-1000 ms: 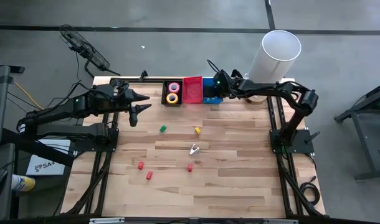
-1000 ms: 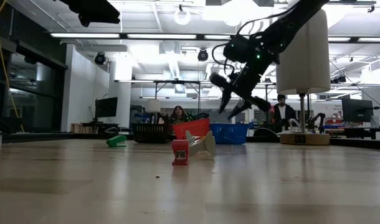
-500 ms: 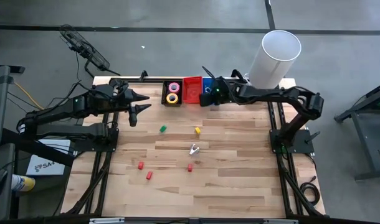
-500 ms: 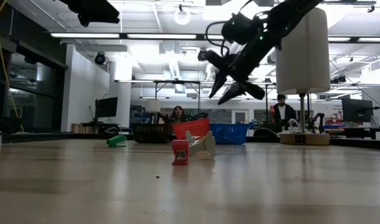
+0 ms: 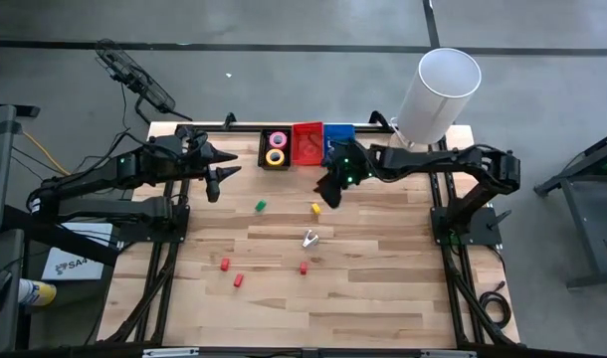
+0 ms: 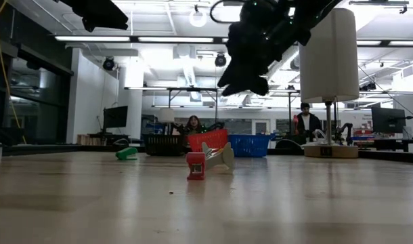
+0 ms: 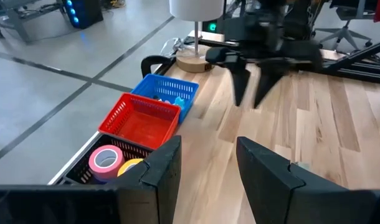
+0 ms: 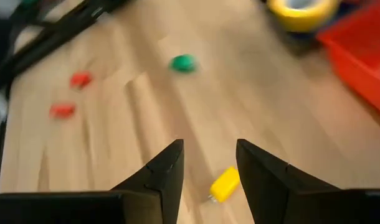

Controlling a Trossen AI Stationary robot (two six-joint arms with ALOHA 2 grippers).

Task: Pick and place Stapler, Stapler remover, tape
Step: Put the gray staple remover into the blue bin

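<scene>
A pink tape roll (image 5: pixel 278 139) and a yellow one (image 5: pixel 275 156) lie in the black basket (image 5: pixel 264 149) at the far edge. On the table lie a silver staple remover (image 5: pixel 309 239) and small staplers: green (image 5: pixel 260 206), yellow (image 5: pixel 315 208) and three red ones (image 5: pixel 224 264). My right gripper (image 5: pixel 328 192) hangs open in the air in front of the red basket (image 5: pixel 306 142), just beyond the yellow stapler (image 8: pixel 225 182). My left gripper (image 5: pixel 220 171) waits open at the far left, above the table.
A blue basket (image 5: pixel 338 134) stands to the right of the red one. A tall white lamp (image 5: pixel 448 85) rises at the far right corner. Bare wood spreads along the near half of the table (image 5: pixel 383 298). People sit in the room behind (image 6: pixel 193 124).
My right gripper has swung from above the blue basket toward the table's left and near side, out over the open wood toward the yellow stapler, staying open. Nothing on the table has moved.
</scene>
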